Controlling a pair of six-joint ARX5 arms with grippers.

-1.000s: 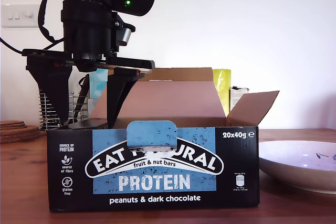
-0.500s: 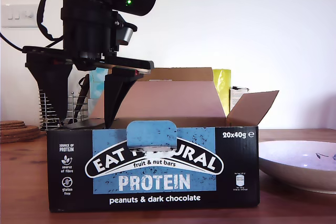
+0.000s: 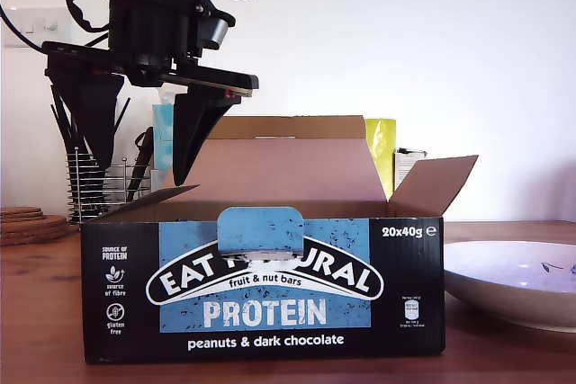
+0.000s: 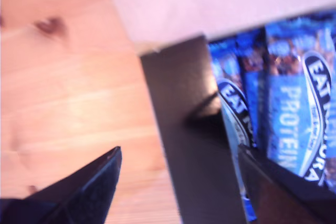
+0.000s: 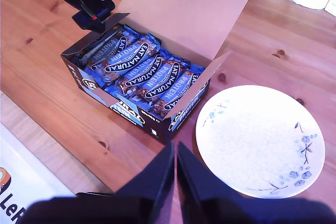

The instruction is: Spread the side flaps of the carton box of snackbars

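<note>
At table centre: carton box of snackbars (image 3: 263,290), lid up, bars (image 5: 147,72) showing.

Above the box's nine-o'clock end in the exterior view: my first gripper (image 3: 139,168), jaws spread wide, clear of the side flap (image 3: 144,205) lying nearly flat beneath. Opposite side flap (image 3: 434,184) angled out at three o'clock, near the plate (image 3: 517,281). High over the table: my second gripper (image 5: 175,174), pinched closed, empty.

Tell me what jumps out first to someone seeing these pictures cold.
The black and blue carton box of snackbars fills the middle of the exterior view, its lid up and rows of blue wrapped bars showing inside. My first hand hangs open above the side flap at the exterior view's left end. A white plate sits beside the box on the exterior view's right.
</note>
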